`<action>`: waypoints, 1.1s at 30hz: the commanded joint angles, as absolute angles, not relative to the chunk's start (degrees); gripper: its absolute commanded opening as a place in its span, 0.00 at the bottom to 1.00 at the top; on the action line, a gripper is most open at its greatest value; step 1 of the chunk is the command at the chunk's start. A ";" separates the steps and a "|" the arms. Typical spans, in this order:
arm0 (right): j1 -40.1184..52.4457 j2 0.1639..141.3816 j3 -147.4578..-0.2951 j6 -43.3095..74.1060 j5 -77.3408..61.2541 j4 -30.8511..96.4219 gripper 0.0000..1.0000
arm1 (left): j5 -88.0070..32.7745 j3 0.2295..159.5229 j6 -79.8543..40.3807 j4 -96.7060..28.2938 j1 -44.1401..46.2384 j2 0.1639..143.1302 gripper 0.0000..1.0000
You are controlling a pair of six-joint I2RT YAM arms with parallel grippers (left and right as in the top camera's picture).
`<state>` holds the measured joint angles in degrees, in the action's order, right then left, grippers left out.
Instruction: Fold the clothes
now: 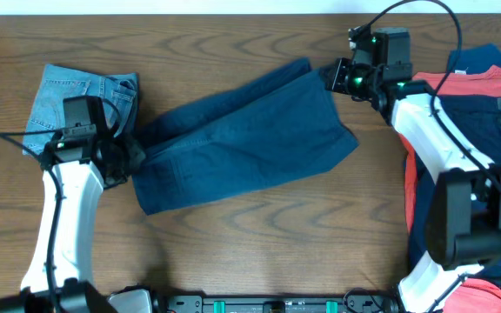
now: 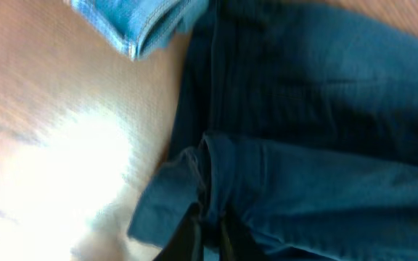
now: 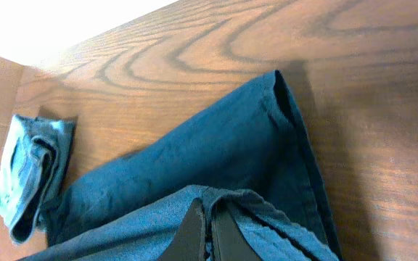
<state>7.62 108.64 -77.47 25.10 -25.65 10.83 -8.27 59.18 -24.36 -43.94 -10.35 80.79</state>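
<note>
Dark blue trousers (image 1: pixel 242 139) lie folded lengthwise across the middle of the wooden table. My left gripper (image 1: pixel 129 158) is shut on their left end; in the left wrist view its fingers (image 2: pixel 207 232) pinch a fold of the trousers (image 2: pixel 325 145). My right gripper (image 1: pixel 330 78) is shut on the upper right end; in the right wrist view its fingers (image 3: pixel 207 226) clamp a raised edge of the trousers (image 3: pixel 223 152).
A folded light blue pair of jeans (image 1: pixel 68 100) lies at the far left, touching the trousers' end, and shows in the left wrist view (image 2: pixel 133 22) and the right wrist view (image 3: pixel 27 174). A pile of red and navy clothes (image 1: pixel 485 113) sits at the right edge.
</note>
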 commanded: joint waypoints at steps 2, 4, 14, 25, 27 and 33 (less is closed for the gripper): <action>7.09 111.61 -78.19 23.11 -21.32 8.12 0.55 | -3.81 59.59 -23.83 -40.23 -10.92 83.20 0.48; 6.24 111.72 -78.19 23.07 -19.22 10.98 0.58 | -3.81 59.59 -21.67 -40.56 -10.92 83.42 0.69; -0.91 111.68 -77.76 9.93 -17.98 32.77 0.59 | -5.52 59.09 -18.61 -54.63 -10.90 83.48 0.77; 2.26 113.51 -70.54 0.10 -22.13 27.55 0.56 | -13.80 46.76 -14.72 -42.59 -10.90 83.64 0.72; 3.49 114.41 -69.54 0.12 -22.83 25.65 0.56 | -15.46 45.08 -13.67 -40.21 -10.92 83.74 0.67; 6.68 115.35 -68.79 0.16 -27.24 22.76 0.17 | -15.42 43.05 -10.28 -37.43 -10.92 84.03 0.21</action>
<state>5.23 114.50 -69.38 0.97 -24.51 22.63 -13.85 43.59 -13.74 -37.43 -10.74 83.59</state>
